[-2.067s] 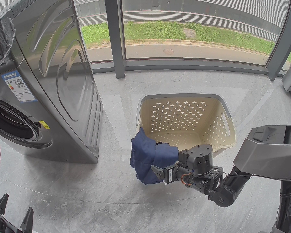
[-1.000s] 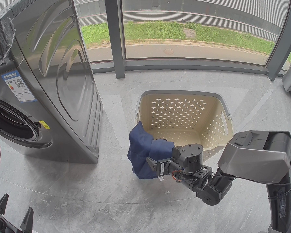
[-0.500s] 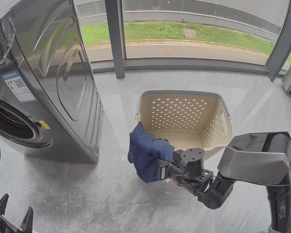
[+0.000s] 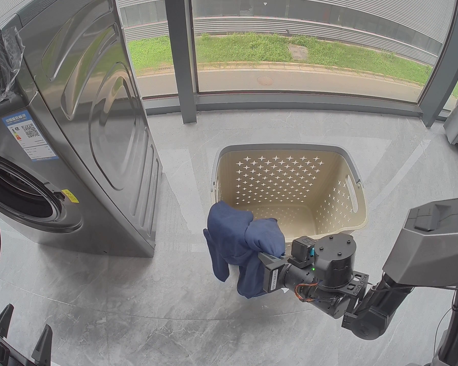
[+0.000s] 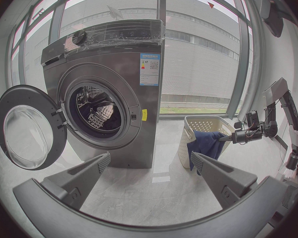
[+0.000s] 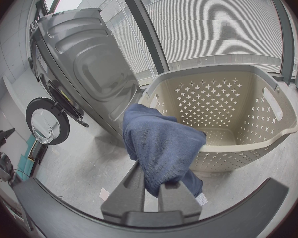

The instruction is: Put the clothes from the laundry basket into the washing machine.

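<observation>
Our right tool (image 4: 265,269) is clamped on a bunched fold of the blue garment (image 4: 236,235), which hangs at the corner of the laundry basket (image 4: 290,147) nearest the washing machine (image 4: 102,128), mostly outside the rim. We judge it light, soft and limp: it will sag and may snag the rim, so a thick fold is the sound hold. Our left tool (image 5: 149,156) stands apart, empty.

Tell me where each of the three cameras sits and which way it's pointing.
Head view: on the robot's head, looking down at laundry basket and washing machine; right arm and left jaws show.
Left wrist view: left wrist, low, facing the machine's open drum; open left jaws in front.
Right wrist view: right wrist, facing the basket; right jaws shut on the blue garment.
Shared: all show basket, garment, machine.
</observation>
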